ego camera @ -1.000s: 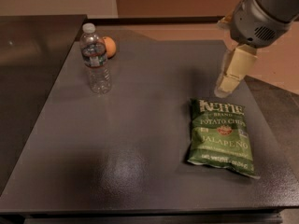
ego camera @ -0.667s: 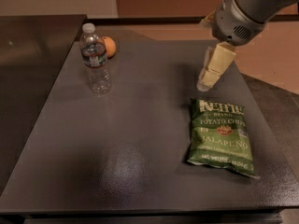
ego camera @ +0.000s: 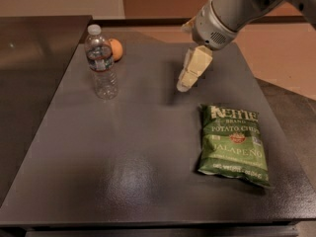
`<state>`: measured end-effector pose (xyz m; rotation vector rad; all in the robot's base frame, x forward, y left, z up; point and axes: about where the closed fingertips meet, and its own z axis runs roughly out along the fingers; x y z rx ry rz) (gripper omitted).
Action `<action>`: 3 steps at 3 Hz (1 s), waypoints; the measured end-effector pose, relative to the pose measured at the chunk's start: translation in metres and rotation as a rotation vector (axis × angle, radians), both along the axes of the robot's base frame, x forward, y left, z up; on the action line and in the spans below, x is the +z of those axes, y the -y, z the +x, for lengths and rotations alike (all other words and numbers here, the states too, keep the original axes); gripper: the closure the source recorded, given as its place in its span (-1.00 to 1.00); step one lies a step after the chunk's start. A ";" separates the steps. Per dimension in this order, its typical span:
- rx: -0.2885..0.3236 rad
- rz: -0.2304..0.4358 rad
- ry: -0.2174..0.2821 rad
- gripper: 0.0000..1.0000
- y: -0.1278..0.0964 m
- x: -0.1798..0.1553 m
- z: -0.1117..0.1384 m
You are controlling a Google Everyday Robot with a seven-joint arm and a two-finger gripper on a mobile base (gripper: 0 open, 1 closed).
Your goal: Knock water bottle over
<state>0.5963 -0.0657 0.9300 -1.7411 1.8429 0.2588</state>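
Note:
The water bottle (ego camera: 100, 63) is a small clear ribbed bottle with a white cap and a dark label band. It stands upright at the back left of the dark table (ego camera: 123, 147). My gripper (ego camera: 186, 79), with cream-coloured fingers, hangs from the grey arm above the middle back of the table. It is well to the right of the bottle, apart from it, and holds nothing.
An orange (ego camera: 115, 49) sits just behind and right of the bottle. A green jalapeño chip bag (ego camera: 233, 142) lies flat at the right front, below the gripper. A second dark surface (ego camera: 29, 58) adjoins on the left.
My gripper has moved left across the back of the table, toward the bottle. The bottle, the orange and the chip bag have not moved.

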 end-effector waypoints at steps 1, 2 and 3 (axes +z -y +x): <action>0.050 0.055 -0.014 -1.00 -0.036 -0.010 0.011; 0.089 0.110 -0.047 -1.00 -0.070 -0.021 0.020; 0.109 0.164 -0.077 -1.00 -0.101 -0.029 0.024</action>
